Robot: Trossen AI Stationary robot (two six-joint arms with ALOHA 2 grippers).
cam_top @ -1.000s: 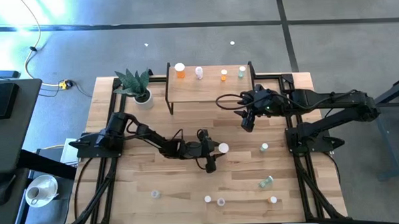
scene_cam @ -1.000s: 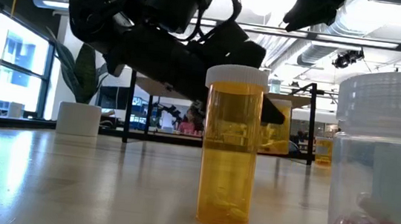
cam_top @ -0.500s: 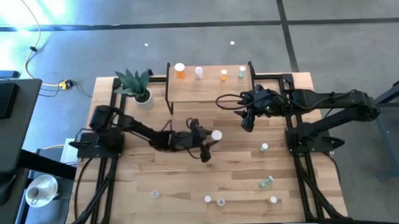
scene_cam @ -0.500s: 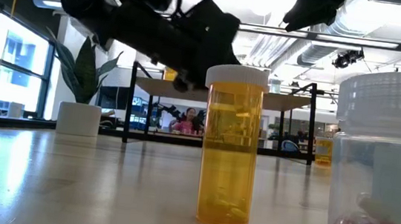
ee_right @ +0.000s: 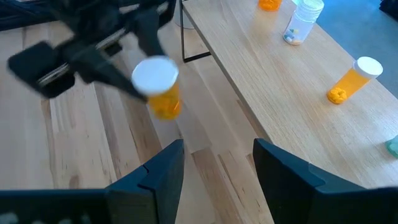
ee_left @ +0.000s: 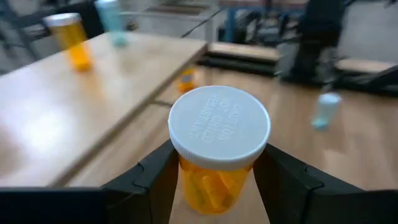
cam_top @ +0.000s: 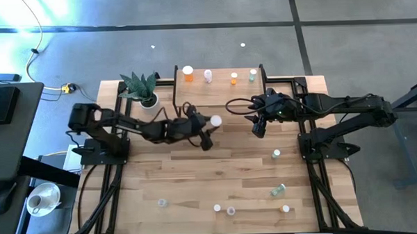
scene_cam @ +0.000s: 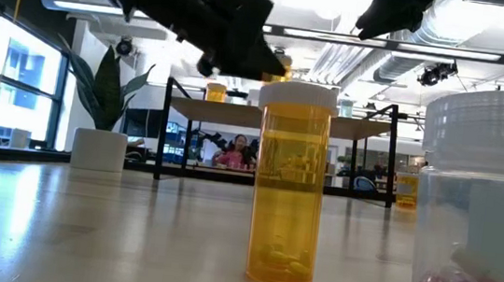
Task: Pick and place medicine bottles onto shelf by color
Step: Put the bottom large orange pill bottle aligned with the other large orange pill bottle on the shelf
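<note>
My left gripper (ee_left: 214,177) was clamped on an orange bottle (ee_left: 217,149), one dark finger pressing each side of its body just under the cap. The bottle had a see-through orange body with pills showing inside and a broad white cap with raised lettering on top. It stood upright in my grip, long axis vertical, cap up. I held it clear of the tabletop (cam_top: 197,180), just in front of the shelf (cam_top: 218,92), near the middle of the shelf's front edge; from above only its white cap (cam_top: 215,121) showed beside my fingers.

My right gripper (ee_right: 214,165) hung by the right end of the shelf with its fingers parted and nothing between them.

Four bottles stood upright along the back of the shelf: a larger orange one (cam_top: 187,73) at the left, then a white one (cam_top: 208,75), a small orange one (cam_top: 233,78) and a pale green one (cam_top: 252,74). More bottles lay scattered over the tabletop toward its near edge, among them a pale green one lying on its side (cam_top: 277,190).
</note>
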